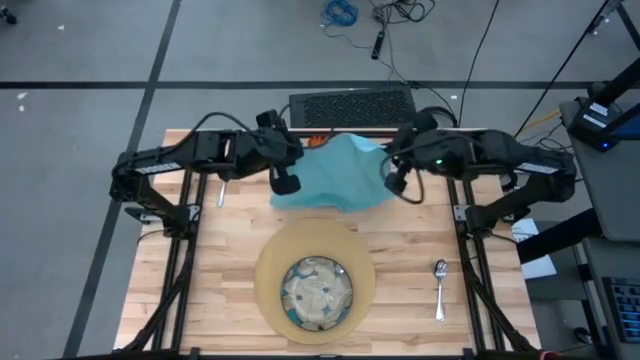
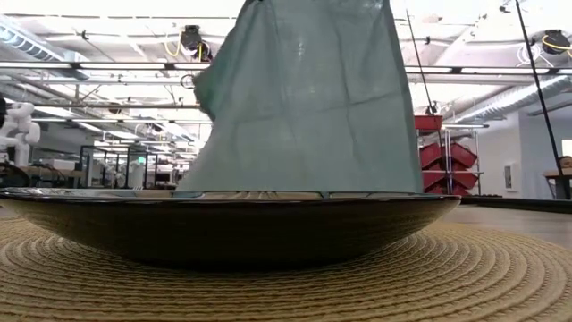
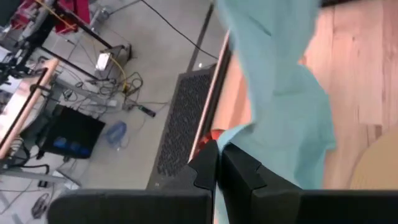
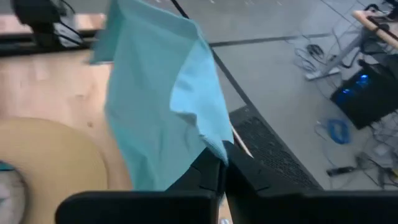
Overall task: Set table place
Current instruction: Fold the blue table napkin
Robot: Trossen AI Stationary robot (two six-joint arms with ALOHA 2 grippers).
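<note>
High view: both arms are reaching toward frame center, left end effector (image 1: 285, 183) and right end effector (image 1: 396, 180) each pinching the napkin (image 1: 335, 175) above the worktop (image 1: 400, 290).

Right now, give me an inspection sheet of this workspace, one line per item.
Surface: light butcher-block wooden table, black frame.
Job's things: round tan woven mat at the near middle, blue-green patterned round dish on it; metal spoon lies right of the mat; teal cloth napkin held up between both arms, hanging behind the dish; something small and orange behind the napkin; a metal utensil under the left arm.
Clutter: nothing seen.
Grippers: left pincer shut on the napkin's corner; right pincer shut on another corner.
Cables: loose cables and a blue coil on the floor.
Surroundings: grey floor, black perforated mat behind the table.
</note>
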